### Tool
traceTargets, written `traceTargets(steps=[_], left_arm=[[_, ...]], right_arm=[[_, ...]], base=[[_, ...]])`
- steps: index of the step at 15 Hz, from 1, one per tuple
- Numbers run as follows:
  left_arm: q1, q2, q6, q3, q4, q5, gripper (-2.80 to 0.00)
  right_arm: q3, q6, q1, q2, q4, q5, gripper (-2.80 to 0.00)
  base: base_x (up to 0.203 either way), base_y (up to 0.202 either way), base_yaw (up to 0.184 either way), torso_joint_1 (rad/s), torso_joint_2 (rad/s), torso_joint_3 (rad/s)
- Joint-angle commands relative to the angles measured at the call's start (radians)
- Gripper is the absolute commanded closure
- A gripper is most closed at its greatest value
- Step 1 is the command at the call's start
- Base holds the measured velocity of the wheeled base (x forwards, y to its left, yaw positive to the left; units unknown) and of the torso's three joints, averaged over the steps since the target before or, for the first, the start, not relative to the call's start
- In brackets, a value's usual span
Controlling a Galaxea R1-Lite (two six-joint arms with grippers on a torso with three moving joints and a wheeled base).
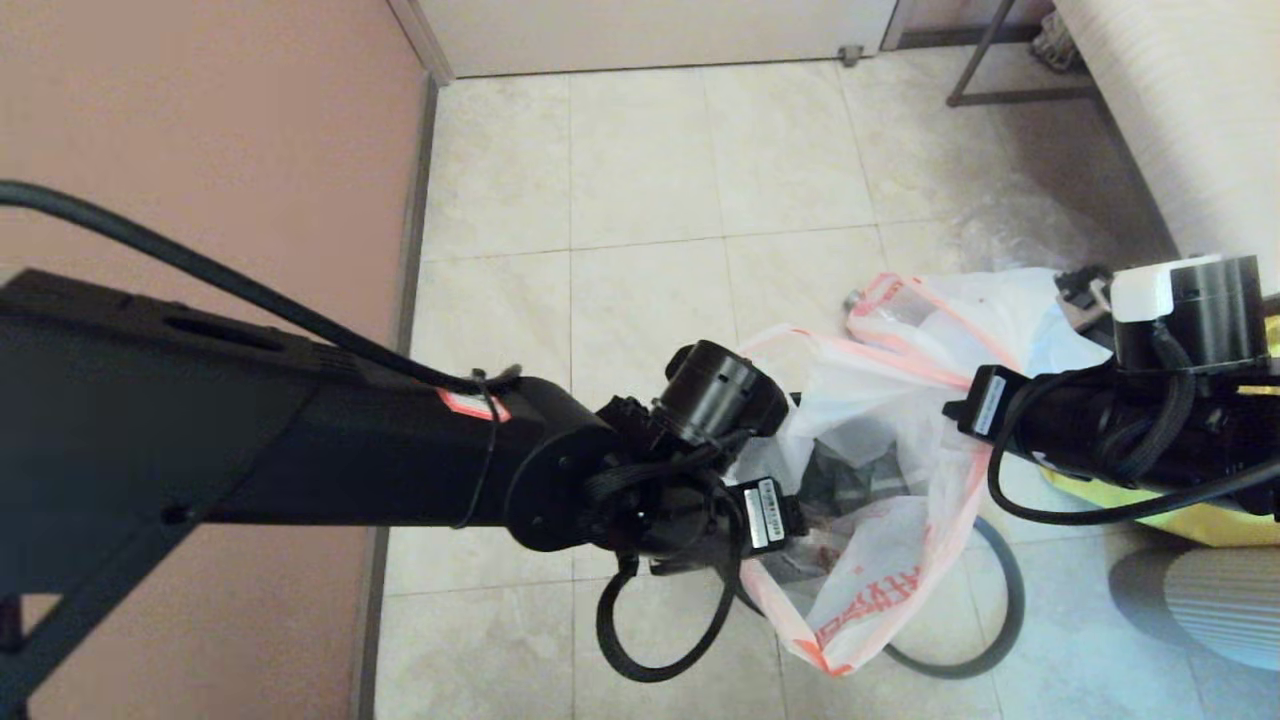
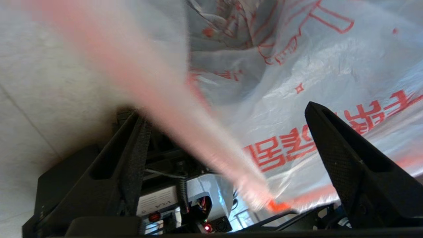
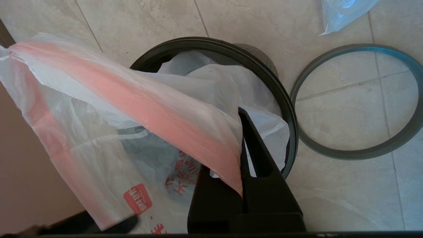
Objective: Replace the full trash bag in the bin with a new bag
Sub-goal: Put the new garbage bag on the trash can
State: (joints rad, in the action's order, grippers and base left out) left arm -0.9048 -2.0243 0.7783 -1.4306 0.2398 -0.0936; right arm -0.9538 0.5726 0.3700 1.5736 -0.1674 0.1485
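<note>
The right hand (image 3: 243, 185) pinches the pink hem of the new bag (image 3: 109, 138), which drapes over and into the bin (image 3: 284, 109). The left hand (image 2: 224, 132) is spread apart beside the bag. The grey hoop (image 3: 360, 152) lies on the floor.

Soft, even daylight over the pale tiled floor (image 1: 640, 170); warm pinkish cast on the wall. Head view sharp at floor level, slightly washed out at far right. Faint shadows only, one soft grey patch beside the grey hoop (image 1: 985, 610). Left wrist view: the new bag (image 2: 330, 82) glares white where light passes through the film, and its pink-orange drawstring hem (image 2: 158, 99) smears into a broad blurred streak close to the lens. Right wrist view crisp; nearest film slightly soft.
</note>
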Motion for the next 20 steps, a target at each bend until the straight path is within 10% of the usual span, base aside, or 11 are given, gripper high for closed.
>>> traceTargets(steps=[1,2,3,20], left_arm=[[-0.012,-0.077,0.004,-0.064,0.006,-0.003,-2.80],[-0.011,-0.104,0.003,-0.086,0.007,-0.007,-2.80],[-0.008,-0.129,0.003,-0.099,0.007,-0.022,0.00],[0.044,-0.149,-0.035,0.210,-0.206,-0.123,0.00]], right_arm=[[0.000,0.004,0.000,0.003,-0.001,0.000,0.00],[0.000,0.004,0.000,0.002,-0.001,0.000,0.00],[0.000,0.006,-0.002,-0.002,-0.001,0.001,0.00],[0.294,-0.060,-0.004,0.130,-0.011,0.108,0.00]], base=[[0.000,0.000,0.000,0.000,0.00,0.000],[0.000,0.000,0.000,0.000,0.00,0.000],[0.000,0.000,0.000,0.000,0.00,0.000],[0.000,0.000,0.000,0.000,0.00,0.000]])
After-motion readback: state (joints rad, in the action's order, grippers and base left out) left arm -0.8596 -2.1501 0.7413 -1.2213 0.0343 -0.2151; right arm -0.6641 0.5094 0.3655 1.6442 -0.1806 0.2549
